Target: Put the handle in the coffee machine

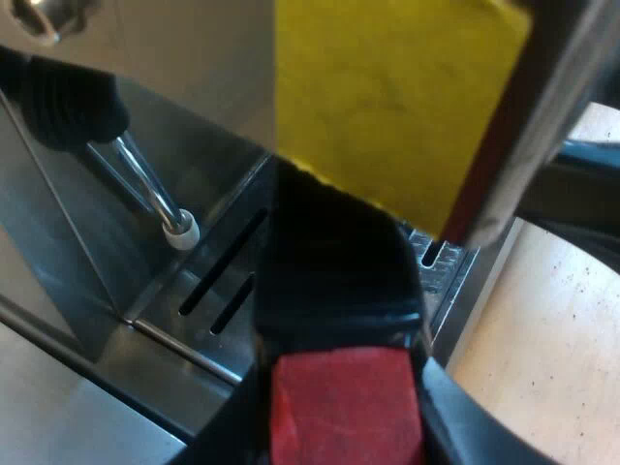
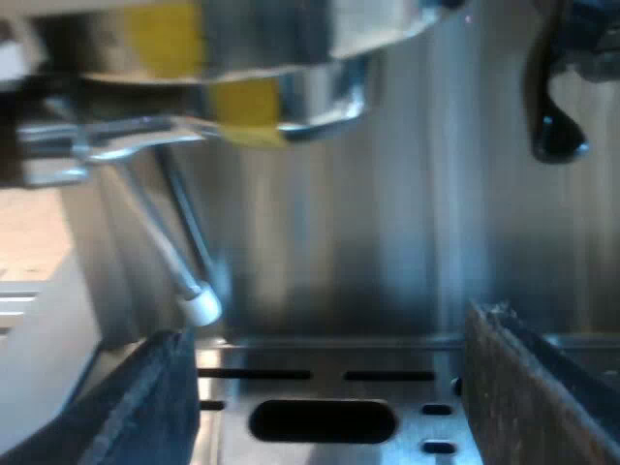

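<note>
Brushed steel of the espresso machine (image 1: pixel 174 58) stands behind everything, with its slotted drip tray (image 1: pixel 165 339) at the foot and pale wooden table (image 1: pixel 542 329) beside the tray's edge.

From the left wrist view we get the task's thing itself: the holder's dark handle (image 1: pixel 334 281) rises from our left gripper (image 1: pixel 344 387) toward the machine's front, its red end (image 1: pixel 344 407) nearest the camera. Our black fingers (image 1: pixel 463 421) press in on both sides of that red end, so the gripper is clamped on the handle. The handle's far end goes under a yellow patch (image 1: pixel 387 97), which hides the metal part, and we cannot tell whether it is seated in the machine. A steam wand (image 1: pixel 145 179) with a white tip (image 1: pixel 180 231) slants down over the tray beside the handle.

From the right wrist view we get the machine (image 2: pixel 407 213) head-on and low. Our right gripper (image 2: pixel 325 325) hangs just above the drip tray (image 2: pixel 407 390) with its fingers (image 2: pixel 145 407) spread wide and nothing between them. Overhead sits the shiny round group head (image 2: pixel 271 48) with the yellow patch (image 2: pixel 247 102) at its lower edge, the steam wand (image 2: pixel 179 242) beneath it ending in its white tip (image 2: pixel 201 306) – and a black lever knob (image 2: pixel 554 126) hangs farther along the front.
</note>
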Tool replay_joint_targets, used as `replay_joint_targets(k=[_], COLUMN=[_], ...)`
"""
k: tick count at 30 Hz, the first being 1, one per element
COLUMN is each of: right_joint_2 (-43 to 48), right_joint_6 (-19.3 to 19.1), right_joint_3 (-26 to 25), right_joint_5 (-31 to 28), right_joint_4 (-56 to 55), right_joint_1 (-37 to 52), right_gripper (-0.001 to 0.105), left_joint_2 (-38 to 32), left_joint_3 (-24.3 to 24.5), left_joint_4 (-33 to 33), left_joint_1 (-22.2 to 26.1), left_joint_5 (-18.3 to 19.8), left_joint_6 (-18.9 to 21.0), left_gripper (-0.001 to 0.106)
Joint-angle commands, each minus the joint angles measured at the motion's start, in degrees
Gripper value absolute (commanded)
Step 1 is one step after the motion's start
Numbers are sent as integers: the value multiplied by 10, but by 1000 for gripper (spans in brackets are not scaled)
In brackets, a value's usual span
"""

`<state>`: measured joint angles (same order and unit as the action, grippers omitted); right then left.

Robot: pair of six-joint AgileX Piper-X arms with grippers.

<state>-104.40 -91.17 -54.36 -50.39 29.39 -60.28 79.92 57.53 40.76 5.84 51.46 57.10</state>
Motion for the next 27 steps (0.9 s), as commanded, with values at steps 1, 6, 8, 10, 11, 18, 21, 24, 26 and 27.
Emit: replay_joint_targets(k=[1,6,8,10,11,18,21,24,26,27], right_joint_2=[2,2,2,2,2,2,2,2,2,2], right_joint_6=[-3,-3,-3,-3,-3,-2,-1,-1,-1,-1], right_joint_3=[-2,-2,-2,-2,-2,-2,-2,-2,-2,-2], right_joint_5=[5,5,5,5,5,5,5,5,5,5], right_joint_4=[-1,-1,-1,-1,-1,-1,-1,-1,-1,-1], right_joint_1=[1,1,1,1,1,0,0,0,0,0], right_gripper=[60,60,60,60,60,60,60,60,60,60], left_joint_2=[-41,-41,-40,-40,-40,-40,-32,-12,3,5], left_joint_3=[38,35,33,29,27,26,26,26,26,26], left_joint_4=[-37,38,49,48,52,32,10,19,23,22], left_joint_1=[2,2,2,2,2,2,2,2,2,2], left_joint_5=[130,123,123,123,122,131,137,142,147,147], left_joint_6=[-45,-128,-137,-137,-137,-137,-113,-106,-107,-110], left_gripper=[1,1,1,1,1,1,1,1,1,1])
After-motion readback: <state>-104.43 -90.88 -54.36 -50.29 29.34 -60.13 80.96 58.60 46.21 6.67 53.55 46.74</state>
